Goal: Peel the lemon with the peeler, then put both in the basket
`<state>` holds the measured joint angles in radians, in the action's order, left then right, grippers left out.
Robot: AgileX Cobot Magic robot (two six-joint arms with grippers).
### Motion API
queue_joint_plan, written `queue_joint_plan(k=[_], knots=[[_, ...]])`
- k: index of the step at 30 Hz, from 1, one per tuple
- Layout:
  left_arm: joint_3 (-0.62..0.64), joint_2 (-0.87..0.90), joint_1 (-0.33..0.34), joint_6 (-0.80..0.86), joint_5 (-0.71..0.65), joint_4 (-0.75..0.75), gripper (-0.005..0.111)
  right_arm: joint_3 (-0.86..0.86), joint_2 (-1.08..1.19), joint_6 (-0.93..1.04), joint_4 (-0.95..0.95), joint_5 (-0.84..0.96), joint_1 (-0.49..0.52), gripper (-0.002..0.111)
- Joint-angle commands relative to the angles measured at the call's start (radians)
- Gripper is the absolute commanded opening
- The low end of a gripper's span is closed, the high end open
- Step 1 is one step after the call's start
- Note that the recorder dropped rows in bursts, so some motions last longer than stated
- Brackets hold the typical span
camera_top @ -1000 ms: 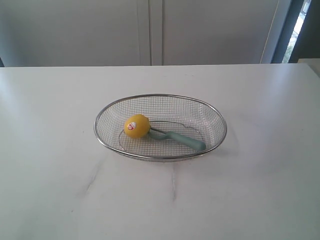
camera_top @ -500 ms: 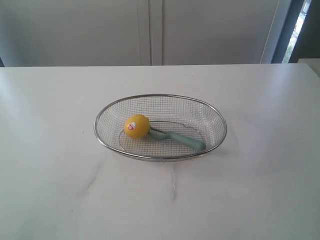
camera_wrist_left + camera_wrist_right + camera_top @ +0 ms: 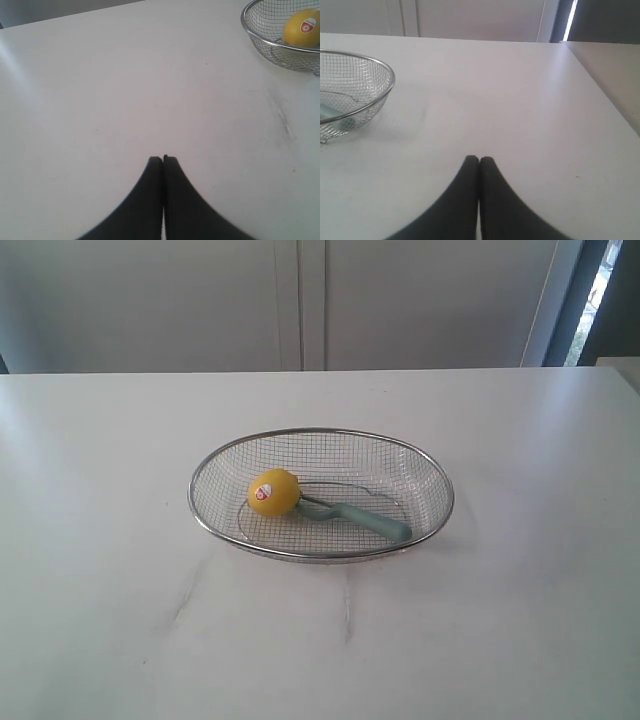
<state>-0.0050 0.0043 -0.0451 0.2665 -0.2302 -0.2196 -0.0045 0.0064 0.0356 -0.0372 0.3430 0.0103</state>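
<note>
Soft even daylight, brightest at window strip [image 3: 600, 290]; faint shadow beside basket [image 3: 320, 429]; wrist views slightly soft.

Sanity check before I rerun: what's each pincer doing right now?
Left pincer: closed, holding nothing.
Right pincer: closed, holding nothing.

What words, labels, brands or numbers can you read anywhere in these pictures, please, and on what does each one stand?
Sticker on the lemon: a red-and-white oval, its lettering too small and blurred to read.
Peeler: no marking visible.
Basket: no marking visible.
No legible text shows in any of the views.
</note>
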Motion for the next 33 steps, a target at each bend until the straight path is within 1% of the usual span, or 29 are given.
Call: queue_joint_plan(k=[1,26,29,30,31,32,33], knots=[[0.005,-0.004,0.002,-0.001,0.005,-0.012,0.000,0.004,-0.006,-0.020,0.003,-0.005,-0.003,0.000],[0.005,-0.004,0.002,-0.001,0.001,-0.008,0.000,0.004,-0.006,-0.020,0.003,-0.005,-0.003,0.000],[0.005,-0.004,0.013,-0.001,0.012,0.110,0.000,0.004,-0.006,-0.020,0.003,-0.005,-0.003,0.000],[0.005,-0.004,0.024,-0.010,0.013,0.116,0.000,0.004,-0.006,-0.020,0.003,-0.005,-0.003,0.000],[0.005,-0.004,0.032,-0.060,0.016,0.116,0.000,0.004,-0.006,-0.020,0.003,-0.005,-0.003,0.000],[0.005,-0.004,0.041,-0.160,0.019,0.116,0.000,0.004,-0.006,-0.020,0.003,-0.005,-0.003,0.000],[0.005,-0.004,0.046,-0.196,0.021,0.116,0.000,0.004,-0.006,-0.020,0.003,-0.005,-0.003,0.000]])
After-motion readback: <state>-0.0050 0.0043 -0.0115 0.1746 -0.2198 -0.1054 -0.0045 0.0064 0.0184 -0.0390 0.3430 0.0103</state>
